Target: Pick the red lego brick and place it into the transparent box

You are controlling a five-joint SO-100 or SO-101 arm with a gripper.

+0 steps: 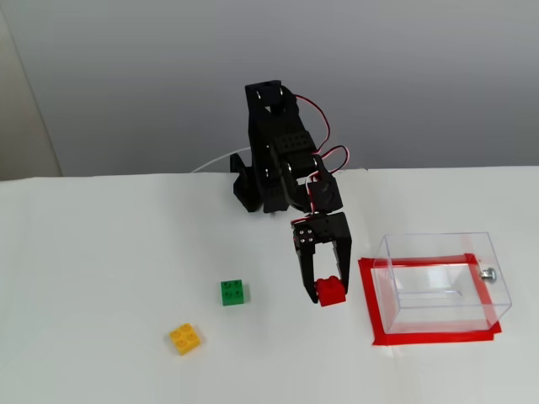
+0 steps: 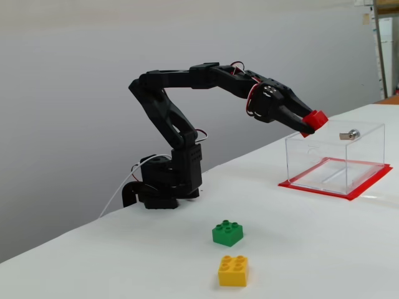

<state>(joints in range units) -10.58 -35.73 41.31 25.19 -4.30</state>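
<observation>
Gripper (image 2: pixel 310 123) pinching the red lego brick (image 2: pixel 315 119) tight between its fingertips, up in the air, level with the top edge of the transparent box (image 2: pixel 336 156) and just beside its near wall! Down on the white table (image 1: pixel 101 278), the green brick (image 1: pixel 233 292) and yellow-orange brick (image 1: pixel 184 337) sit well apart from the box.

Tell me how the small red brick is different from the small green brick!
The small red plastic brick is pinched in the black gripper and held up in the air near the clear plastic box; the small green plastic brick sits flat on the white table, touching nothing else. The red one is tilted, the green one level with studs up. Both look about the same size.
</observation>
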